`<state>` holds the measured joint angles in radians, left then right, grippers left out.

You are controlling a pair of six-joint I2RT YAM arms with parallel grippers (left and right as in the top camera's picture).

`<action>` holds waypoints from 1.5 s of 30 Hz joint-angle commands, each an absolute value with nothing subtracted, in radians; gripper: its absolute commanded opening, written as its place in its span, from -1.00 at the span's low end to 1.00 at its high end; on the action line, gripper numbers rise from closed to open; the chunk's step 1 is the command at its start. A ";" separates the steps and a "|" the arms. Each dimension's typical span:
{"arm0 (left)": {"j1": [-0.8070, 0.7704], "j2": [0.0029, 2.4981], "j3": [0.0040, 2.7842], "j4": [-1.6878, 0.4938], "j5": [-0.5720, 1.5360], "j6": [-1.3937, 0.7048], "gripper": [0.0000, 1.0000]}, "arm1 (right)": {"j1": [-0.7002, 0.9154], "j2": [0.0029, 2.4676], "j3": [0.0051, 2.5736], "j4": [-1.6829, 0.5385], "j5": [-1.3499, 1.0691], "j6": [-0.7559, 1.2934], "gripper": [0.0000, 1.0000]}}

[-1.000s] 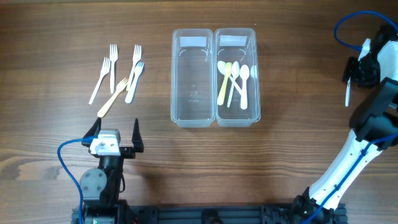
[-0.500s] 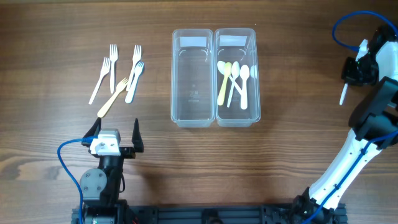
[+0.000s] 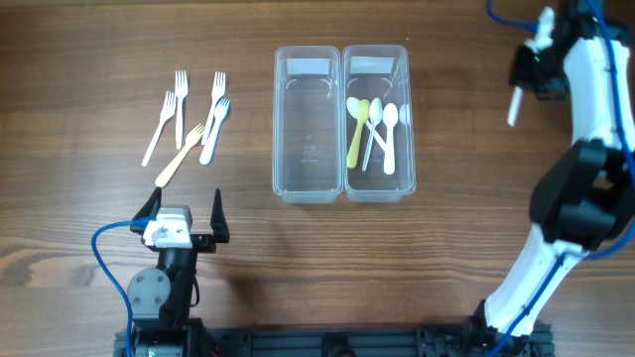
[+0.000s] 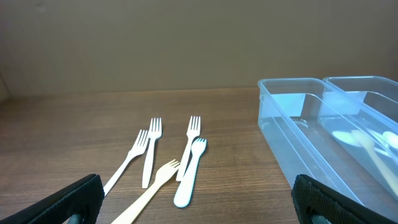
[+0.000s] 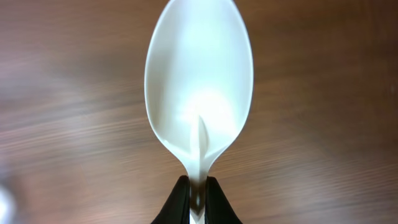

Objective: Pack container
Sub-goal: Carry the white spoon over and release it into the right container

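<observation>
Two clear plastic containers stand side by side mid-table. The left container (image 3: 309, 124) holds nothing; the right container (image 3: 377, 183) holds several spoons (image 3: 372, 124). Several forks (image 3: 193, 124) lie loose on the table at the left, also in the left wrist view (image 4: 186, 165). My right gripper (image 3: 531, 69) is shut on a white spoon (image 3: 514, 104), held above the table at the far right, apart from the containers; the right wrist view shows the spoon bowl (image 5: 199, 81) above the closed fingers (image 5: 198, 198). My left gripper (image 3: 187, 213) is open and empty, near the front left, just short of the forks.
The left container (image 4: 298, 134) sits to the right of the forks in the left wrist view. The right arm's white links (image 3: 585, 149) reach over the table's right side. Blue cables run by both arms.
My right gripper has carried the white spoon up and to the left, toward the containers. The left arm, forks and containers have not moved.
</observation>
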<state>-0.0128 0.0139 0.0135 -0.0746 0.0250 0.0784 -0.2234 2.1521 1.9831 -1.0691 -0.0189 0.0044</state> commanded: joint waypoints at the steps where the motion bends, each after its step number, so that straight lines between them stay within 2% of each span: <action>1: -0.006 0.008 0.006 -0.074 0.037 0.101 0.99 | -0.112 2.018 1.998 -1.100 -0.084 0.107 -0.91; 8: -0.006 0.008 0.006 -0.074 0.037 0.101 1.00 | 0.088 1.976 1.992 -1.169 -0.099 0.187 -0.91; 18: -0.006 0.008 0.006 -0.074 0.037 0.101 1.00 | 0.303 2.020 1.907 -1.097 -0.094 0.222 -0.91; 30: -0.006 0.008 0.006 -0.074 0.037 0.101 1.00 | 0.372 2.086 1.682 -0.913 -0.057 0.272 -0.90; 32: -0.006 0.008 0.006 -0.074 0.037 0.101 1.00 | 0.372 2.088 1.677 -0.908 -0.057 0.261 -0.77; 33: -0.006 0.008 0.006 -0.074 0.037 0.101 0.99 | 0.372 2.088 1.677 -0.908 -0.053 0.261 -0.57; 35: -0.006 0.008 0.006 -0.074 0.037 0.101 0.99 | 0.372 2.087 1.679 -0.905 -0.053 0.250 -0.31; 39: -0.006 0.008 0.006 -0.074 0.037 0.101 1.00 | 0.372 2.081 1.705 -0.923 -0.053 0.236 -0.21; 45: -0.006 0.008 0.006 -0.074 0.037 0.101 1.00 | 0.334 2.039 1.876 -1.037 -0.053 0.239 -0.14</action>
